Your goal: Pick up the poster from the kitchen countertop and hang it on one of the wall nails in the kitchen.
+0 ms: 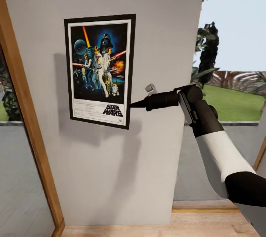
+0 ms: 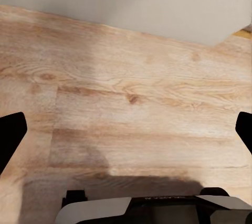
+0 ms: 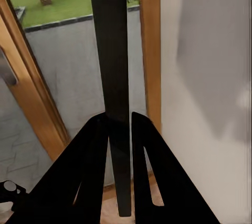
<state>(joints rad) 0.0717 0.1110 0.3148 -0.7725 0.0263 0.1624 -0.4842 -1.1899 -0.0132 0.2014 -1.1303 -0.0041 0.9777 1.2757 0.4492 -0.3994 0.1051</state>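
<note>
The poster (image 1: 99, 70) is held out in front of the light-grey wall panel (image 1: 162, 26), slightly tilted, with the right hand (image 1: 133, 104) clamped on the lower part of its right frame edge; the right wrist view shows both fingers pinching that thin black edge. The left hand (image 2: 126, 129) hangs over the wooden floor (image 2: 131, 82), fingers spread wide and holding nothing. No nail is visible (presumably hidden behind the frame, if engaged at all). Releasing now risks the poster dropping should the frame not be seated, and the tilt suggests it may hang crooked.
</note>
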